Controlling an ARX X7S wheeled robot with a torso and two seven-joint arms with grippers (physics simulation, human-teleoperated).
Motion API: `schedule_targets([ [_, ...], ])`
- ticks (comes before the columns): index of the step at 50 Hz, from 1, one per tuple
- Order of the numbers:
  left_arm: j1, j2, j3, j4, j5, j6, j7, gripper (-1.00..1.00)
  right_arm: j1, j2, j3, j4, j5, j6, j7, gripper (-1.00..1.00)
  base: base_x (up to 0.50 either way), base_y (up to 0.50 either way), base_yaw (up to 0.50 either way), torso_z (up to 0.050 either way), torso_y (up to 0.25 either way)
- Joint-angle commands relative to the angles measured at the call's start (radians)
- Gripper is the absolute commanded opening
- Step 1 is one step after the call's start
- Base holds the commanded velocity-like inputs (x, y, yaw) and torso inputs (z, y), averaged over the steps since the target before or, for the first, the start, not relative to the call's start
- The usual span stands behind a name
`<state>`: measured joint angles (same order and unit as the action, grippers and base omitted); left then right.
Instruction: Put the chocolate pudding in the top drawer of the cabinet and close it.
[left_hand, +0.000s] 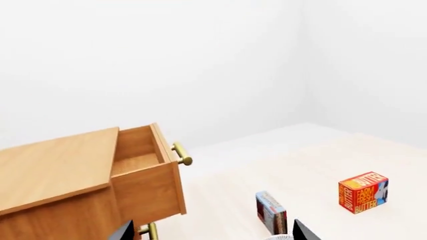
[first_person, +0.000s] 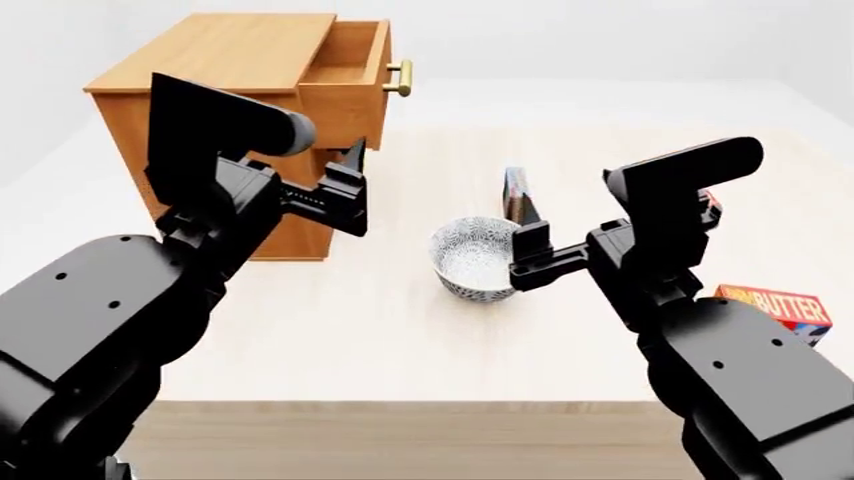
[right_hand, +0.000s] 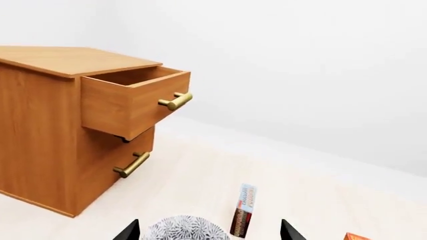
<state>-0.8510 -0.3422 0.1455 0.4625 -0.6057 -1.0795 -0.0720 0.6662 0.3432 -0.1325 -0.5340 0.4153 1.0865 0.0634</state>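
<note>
The top drawer (first_person: 350, 62) stands pulled open at eleven o'clock. The chocolate pudding (first_person: 519, 196) stands on edge at twelve o'clock of the bowl (first_person: 475, 258). Both the left fingers (first_person: 350, 172) and right fingers (first_person: 531, 242) are spread, holding nothing.

The chocolate pudding (first_person: 518, 196) is a slim red-brown carton with blue and pale print, standing upright on edge on the worktop, right of the cabinet (first_person: 214, 60). That's boxy orange-brown wood, far left. Its top drawer (first_person: 350, 70) sits pulled open, looks empty, brass bar handle out front.
</note>
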Motion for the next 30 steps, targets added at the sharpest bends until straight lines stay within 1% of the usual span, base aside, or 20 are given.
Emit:
schedule_targets([
  [1,-0.003,-0.013,0.030,0.001,0.023,0.026,-0.001,1.00,0.002,0.010,-0.031,-0.003,-0.030,0.012,0.038,1.00,0.00,0.00,0.00,0.000,0.000],
  [5,0.003,-0.015,0.033,-0.008,0.026,0.037,0.002,1.00,-0.017,0.013,-0.031,-0.039,0.021,0.019,-0.012,1.00,0.00,0.00,0.00,0.000,0.000],
  [7,0.007,-0.017,0.036,-0.006,0.029,0.041,0.001,1.00,-0.025,0.007,-0.027,-0.058,0.035,0.022,-0.017,1.00,0.00,0.00,-0.48,0.000,0.000],
  [10,0.010,-0.019,0.040,-0.006,0.035,0.051,-0.001,1.00,-0.015,0.008,-0.052,-0.063,0.000,0.021,0.019,1.00,0.00,0.00,-0.50,0.000,0.000],
  [12,0.011,-0.019,0.036,0.002,0.033,0.049,-0.005,1.00,0.003,0.006,-0.074,-0.049,-0.011,0.062,0.039,1.00,0.00,0.00,0.00,0.000,0.000],
  [18,0.004,-0.012,0.017,0.014,0.007,0.005,-0.024,1.00,0.011,-0.005,-0.065,-0.017,-0.005,0.050,0.034,1.00,0.00,0.00,0.00,0.000,0.000],
  [30,0.001,-0.012,0.013,-0.002,0.006,0.004,-0.033,1.00,0.021,0.011,-0.073,-0.011,-0.017,0.033,0.039,1.00,0.00,0.00,0.00,0.000,0.000],
])
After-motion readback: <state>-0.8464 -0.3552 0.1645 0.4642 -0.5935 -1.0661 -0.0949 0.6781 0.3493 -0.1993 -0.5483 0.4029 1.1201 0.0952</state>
